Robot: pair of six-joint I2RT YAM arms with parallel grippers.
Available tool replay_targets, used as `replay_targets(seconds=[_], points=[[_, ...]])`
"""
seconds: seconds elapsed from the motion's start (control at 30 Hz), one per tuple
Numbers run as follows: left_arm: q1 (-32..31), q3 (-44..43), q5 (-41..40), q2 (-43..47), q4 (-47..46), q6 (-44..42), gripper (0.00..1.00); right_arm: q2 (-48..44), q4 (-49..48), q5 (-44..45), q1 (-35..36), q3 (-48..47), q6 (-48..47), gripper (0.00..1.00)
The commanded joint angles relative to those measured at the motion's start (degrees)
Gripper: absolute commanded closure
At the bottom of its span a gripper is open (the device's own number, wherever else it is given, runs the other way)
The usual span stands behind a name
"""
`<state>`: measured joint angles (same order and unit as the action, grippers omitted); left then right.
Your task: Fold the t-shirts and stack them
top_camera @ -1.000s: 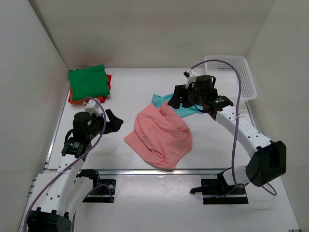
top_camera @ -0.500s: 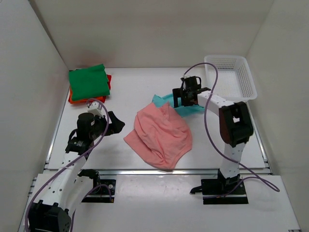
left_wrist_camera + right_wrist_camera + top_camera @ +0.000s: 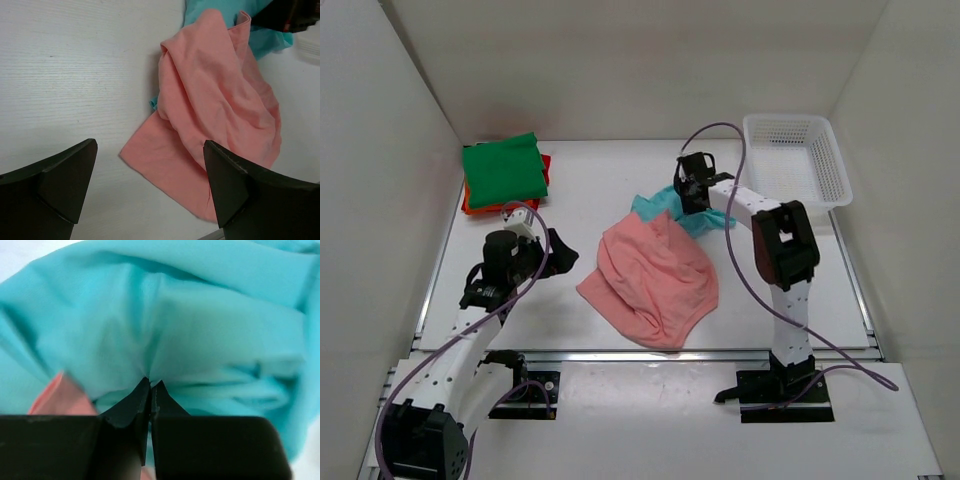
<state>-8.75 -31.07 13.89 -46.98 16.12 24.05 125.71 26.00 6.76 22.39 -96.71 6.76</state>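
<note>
Pinching a gathered fold of the turquoise t-shirt point(image 3: 210, 320), your right gripper point(image 3: 150, 385) has its two fingers pressed together on the cloth, which puckers at the tips. That shirt lies crumpled just right of the table's point(image 3: 600, 180) middle, toward the far side, with its near edge tucked under the salmon pink t-shirt point(image 3: 655, 280). The pink one sits rumpled and unfolded at the table's centre. Your left gripper point(image 3: 555, 252) holds nothing, its jaws spread as wide as they go, just left of the pink shirt. At the far left, the green t-shirt point(image 3: 503, 168) lies folded on top of the orange-red t-shirt point(image 3: 470, 206). A white mesh basket point(image 3: 832, 172) stands at the far right.
</note>
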Motion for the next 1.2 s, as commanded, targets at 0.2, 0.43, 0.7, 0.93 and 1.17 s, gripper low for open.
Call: replay_targets(seconds=[0.2, 0.43, 0.7, 0.93, 1.17], points=[[-1.09, 3.20, 0.70, -2.94, -5.48, 0.29, 0.01, -34.20, -34.24, -0.34, -11.04, 8.56, -4.03, 1.00], [-1.18, 2.59, 1.31, -5.66, -7.59, 0.38, 0.01, -30.72, -36.03, -2.80, -22.29, -6.18, -6.15, 1.00], [-0.74, 3.21, 0.70, -6.54, -8.38, 0.20, 0.01, -19.45, -28.91, -10.62, -29.68, -7.28, -4.57, 0.99], [-5.13, 1.20, 0.34, -13.72, -8.22, -2.68, 0.02, -18.74, -28.28, -9.42, -29.17, -1.04, -5.17, 0.43], [-23.04, -8.03, 6.23, -32.01, -9.01, -0.77, 0.01, -33.86, -27.34, 8.50, -16.00, 5.58, -18.52, 0.18]])
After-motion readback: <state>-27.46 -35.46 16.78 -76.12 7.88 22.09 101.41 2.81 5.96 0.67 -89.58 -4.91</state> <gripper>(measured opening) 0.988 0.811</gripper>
